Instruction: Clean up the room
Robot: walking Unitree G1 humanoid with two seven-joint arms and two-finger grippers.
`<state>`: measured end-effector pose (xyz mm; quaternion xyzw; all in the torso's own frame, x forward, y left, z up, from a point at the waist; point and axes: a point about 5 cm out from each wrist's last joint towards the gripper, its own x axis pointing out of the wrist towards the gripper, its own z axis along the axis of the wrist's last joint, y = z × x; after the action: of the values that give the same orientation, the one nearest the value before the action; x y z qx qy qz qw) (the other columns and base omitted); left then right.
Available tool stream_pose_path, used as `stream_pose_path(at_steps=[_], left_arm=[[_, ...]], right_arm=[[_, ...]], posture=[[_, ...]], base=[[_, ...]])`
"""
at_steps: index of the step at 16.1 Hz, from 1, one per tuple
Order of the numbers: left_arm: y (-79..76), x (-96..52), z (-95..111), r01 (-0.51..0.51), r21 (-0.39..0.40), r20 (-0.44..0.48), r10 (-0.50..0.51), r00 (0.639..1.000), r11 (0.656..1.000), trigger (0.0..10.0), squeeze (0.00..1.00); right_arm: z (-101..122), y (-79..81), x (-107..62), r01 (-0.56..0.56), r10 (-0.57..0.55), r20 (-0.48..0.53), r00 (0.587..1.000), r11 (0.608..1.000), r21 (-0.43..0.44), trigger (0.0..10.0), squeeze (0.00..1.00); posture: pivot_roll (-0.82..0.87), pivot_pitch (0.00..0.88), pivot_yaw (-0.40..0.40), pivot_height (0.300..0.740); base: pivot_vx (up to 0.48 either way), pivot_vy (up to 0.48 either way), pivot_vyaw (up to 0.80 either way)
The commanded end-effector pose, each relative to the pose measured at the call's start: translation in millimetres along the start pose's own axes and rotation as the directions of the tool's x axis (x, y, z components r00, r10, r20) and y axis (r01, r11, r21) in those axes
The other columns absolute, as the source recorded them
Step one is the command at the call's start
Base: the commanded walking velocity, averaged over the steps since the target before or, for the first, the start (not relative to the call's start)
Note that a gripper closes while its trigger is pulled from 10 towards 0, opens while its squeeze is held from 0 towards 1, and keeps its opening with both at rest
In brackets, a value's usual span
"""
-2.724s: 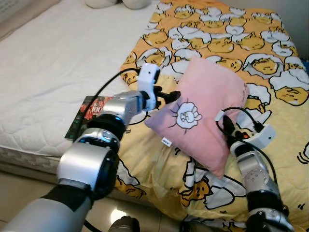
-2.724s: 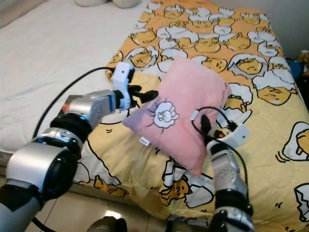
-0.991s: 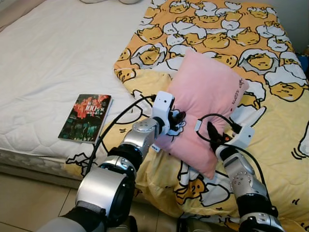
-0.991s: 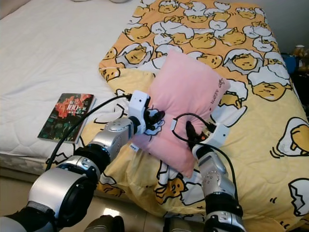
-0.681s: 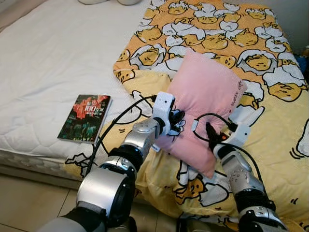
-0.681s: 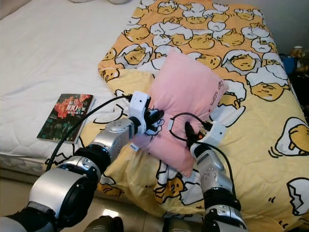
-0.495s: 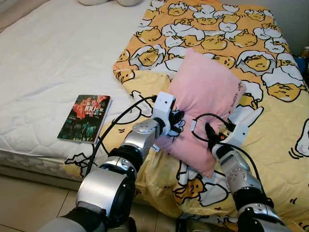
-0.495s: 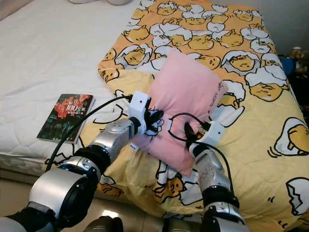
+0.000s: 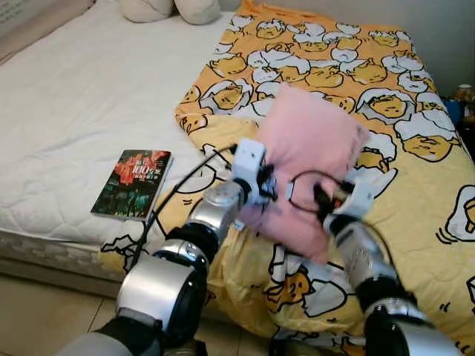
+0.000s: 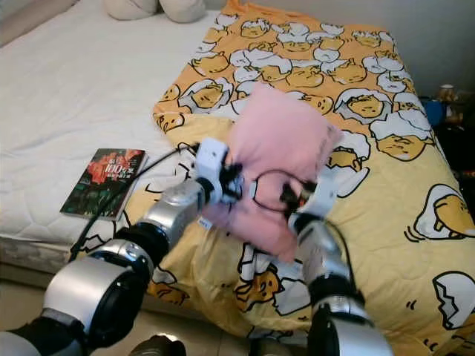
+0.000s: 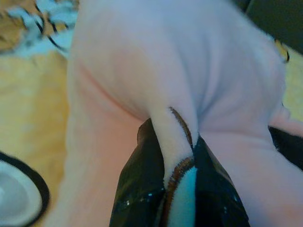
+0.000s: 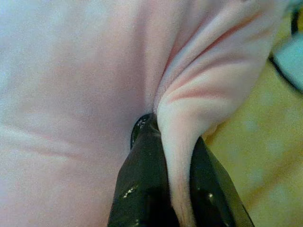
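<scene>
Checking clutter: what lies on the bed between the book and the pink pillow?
In the left eye view, yellow quilt and the left arm's black cable lie between book and pillow.

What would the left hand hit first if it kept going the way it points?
The pillow itself: the left hand is shut on a pinched fold of it, and the pillow's bulk lies straight ahead. Beyond that, likely the yellow blanket; depth is unclear.

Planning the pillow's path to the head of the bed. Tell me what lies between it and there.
Nothing visible blocks it. The pink pillow is pinched by both tools, left and right. Between it and the bed's head lies only the flat yellow blanket; the book lies off to the left.
</scene>
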<state>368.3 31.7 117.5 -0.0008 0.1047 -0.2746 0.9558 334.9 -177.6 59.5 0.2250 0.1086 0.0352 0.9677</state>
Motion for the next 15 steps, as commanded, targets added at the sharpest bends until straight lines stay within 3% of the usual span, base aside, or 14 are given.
stream_pose_path(at_steps=[1,2,3,4,5,6,7,8,10,13,15], left_arm=[[7.9,1.9,31.3,-0.011,0.023,0.123,0.008,0.992,1.000,0.0,0.00],[20.7,-1.1,58.1,-0.039,0.029,0.231,0.031,0.972,0.999,0.0,0.00],[24.0,-2.3,67.6,-0.047,0.036,0.265,0.036,0.964,0.998,0.0,0.00],[30.9,-6.2,93.7,-0.074,0.057,0.355,0.049,0.933,0.996,0.0,0.00],[32.4,-8.1,103.0,-0.085,0.074,0.388,0.050,0.920,0.994,0.0,0.00],[37.2,-12.2,115.8,-0.125,0.112,0.425,0.066,0.903,0.986,4.9,0.00],[39.0,-12.7,115.1,-0.134,0.115,0.417,0.074,0.906,0.984,4.9,0.00],[35.6,-13.7,104.6,-0.087,0.146,0.406,0.021,0.914,0.985,10.0,0.00],[32.7,-15.2,98.6,-0.069,0.179,0.412,-0.011,0.911,0.981,10.0,0.00],[34.8,-16.2,92.7,-0.152,0.137,0.416,0.082,0.906,0.979,10.0,0.00],[31.3,-14.7,90.1,-0.131,0.117,0.407,0.073,0.910,0.984,10.0,0.00]], right_arm=[[24.3,8.2,6.1,-0.053,0.058,0.074,0.996,0.996,-0.065,0.0,0.00],[56.7,11.0,11.2,-0.071,0.087,0.163,0.983,0.992,-0.103,0.0,0.00],[69.4,11.5,12.5,-0.070,0.092,0.195,0.976,0.991,-0.117,0.0,0.00],[102.4,13.8,13.3,-0.069,0.113,0.277,0.954,0.984,-0.164,0.0,0.00],[112.8,14.5,12.4,-0.066,0.121,0.303,0.945,0.980,-0.185,0.0,0.00],[126.9,12.3,9.4,-0.028,0.109,0.333,0.937,0.970,-0.240,0.0,0.00],[126.9,11.5,8.8,-0.014,0.100,0.333,0.938,0.968,-0.251,0.0,0.00],[111.6,10.7,5.5,0.007,0.079,0.318,0.945,0.966,-0.260,10.0,0.00],[99.3,12.7,2.3,0.009,0.076,0.313,0.947,0.965,-0.263,10.0,0.00],[77.8,24.9,-4.3,-0.014,0.094,0.292,0.952,0.964,-0.265,10.0,0.00],[75.9,27.9,-5.4,-0.023,0.104,0.285,0.953,0.961,-0.274,10.0,0.00]], posture=[[0.03,0.000,-0.010,0.740],[0.03,0.000,-0.009,0.740],[0.03,0.000,-0.008,0.740],[0.03,0.000,-0.003,0.740],[0.03,0.000,-0.004,0.740],[0.02,0.000,0.001,0.740],[0.02,0.000,0.004,0.740],[0.02,0.000,0.009,0.740],[0.02,0.000,0.013,0.740],[0.00,0.000,0.032,0.740],[-0.01,0.000,0.033,0.740]], base=[[0.000,0.000,0.00],[0.000,0.000,0.00],[0.000,0.000,0.00],[0.000,0.000,0.00],[0.000,0.000,0.00],[0.000,0.000,0.00],[0.000,0.000,0.00],[0.000,0.480,0.00],[0.000,0.409,0.00],[0.000,0.000,0.00],[0.000,0.000,0.00]])
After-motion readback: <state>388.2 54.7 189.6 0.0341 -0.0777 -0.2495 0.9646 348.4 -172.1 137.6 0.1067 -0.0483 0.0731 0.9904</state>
